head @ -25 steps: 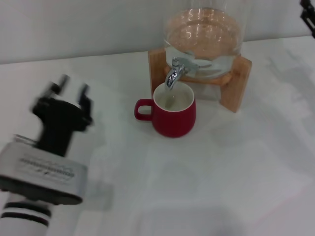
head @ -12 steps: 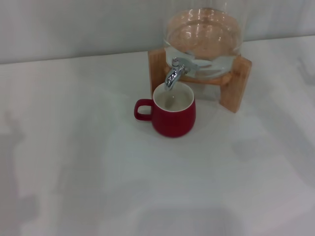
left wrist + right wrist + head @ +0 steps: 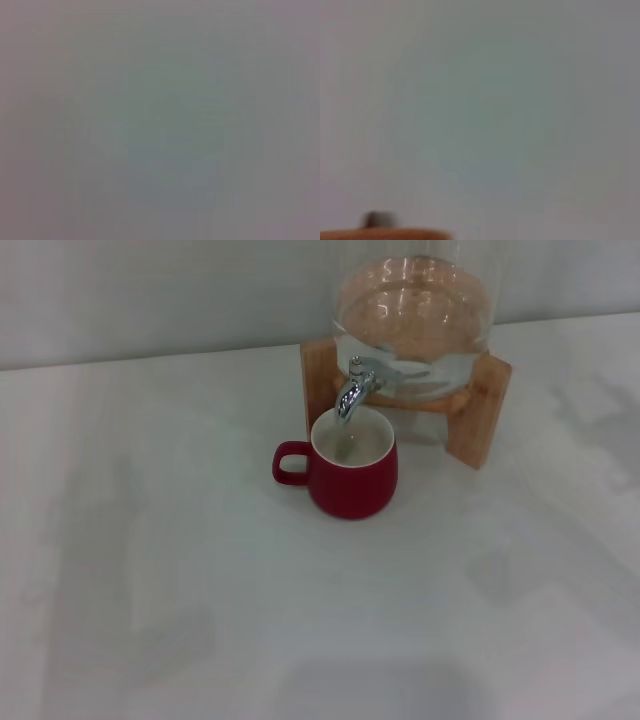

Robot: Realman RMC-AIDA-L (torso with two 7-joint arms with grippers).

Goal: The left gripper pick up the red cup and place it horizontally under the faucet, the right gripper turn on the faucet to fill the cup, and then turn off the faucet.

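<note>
A pale wall stands behind the white table (image 3: 150, 570), and toward the table's far edge, right of its middle, sits the glass dispenser (image 3: 415, 310) on its wooden stand (image 3: 478, 415). The cup (image 3: 352, 470) stands upright on the table just in front of the stand, its handle pointing toward the left edge, its mouth directly under the faucet (image 3: 352, 390). We see no stream from the spout, and we cannot tell how full the cup is; we judge the task still under way. If the faucet must yet be closed, we should bring the right pincer in from the right edge, above the cup, and touch only the lever. Neither pincer shows in any view, though both are part open, and we cannot say how far each is from the cup.
</note>
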